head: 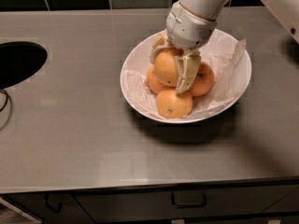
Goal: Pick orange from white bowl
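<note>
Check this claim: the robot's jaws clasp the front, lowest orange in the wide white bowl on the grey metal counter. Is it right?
Not quite. The gripper reaches into the wide glossy white bowl on the grey metal counter, but its jaws clasp the large pale round orange atop the pile, not the smaller front orange. The camera view shows this.

Cream end effector (168, 73) clasping yellow-orange orange (166, 67), glossy white bowl (134, 63)
</note>
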`<state>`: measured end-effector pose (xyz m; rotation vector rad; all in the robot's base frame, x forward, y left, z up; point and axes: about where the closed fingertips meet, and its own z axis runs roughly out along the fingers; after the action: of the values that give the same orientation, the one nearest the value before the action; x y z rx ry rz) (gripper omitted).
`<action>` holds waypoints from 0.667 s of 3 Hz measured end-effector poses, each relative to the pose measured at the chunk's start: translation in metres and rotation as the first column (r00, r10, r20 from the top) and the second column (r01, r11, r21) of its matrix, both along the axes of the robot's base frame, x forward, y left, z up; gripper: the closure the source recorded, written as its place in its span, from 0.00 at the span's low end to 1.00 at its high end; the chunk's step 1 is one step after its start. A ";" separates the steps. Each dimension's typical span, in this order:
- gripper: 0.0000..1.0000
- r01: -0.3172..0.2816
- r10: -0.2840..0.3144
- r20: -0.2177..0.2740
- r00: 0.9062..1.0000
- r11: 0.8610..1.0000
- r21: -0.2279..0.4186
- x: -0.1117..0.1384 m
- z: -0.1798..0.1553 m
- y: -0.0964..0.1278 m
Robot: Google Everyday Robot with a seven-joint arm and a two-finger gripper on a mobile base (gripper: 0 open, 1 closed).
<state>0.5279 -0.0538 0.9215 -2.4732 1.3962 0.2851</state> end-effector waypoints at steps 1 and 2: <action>1.00 0.000 0.000 0.000 1.000 1.000 0.000 0.000 0.006 0.000; 1.00 0.034 -0.037 0.085 0.996 0.999 0.031 -0.010 0.022 -0.002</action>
<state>0.5179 -0.0560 0.9439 -2.4050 1.3894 0.1881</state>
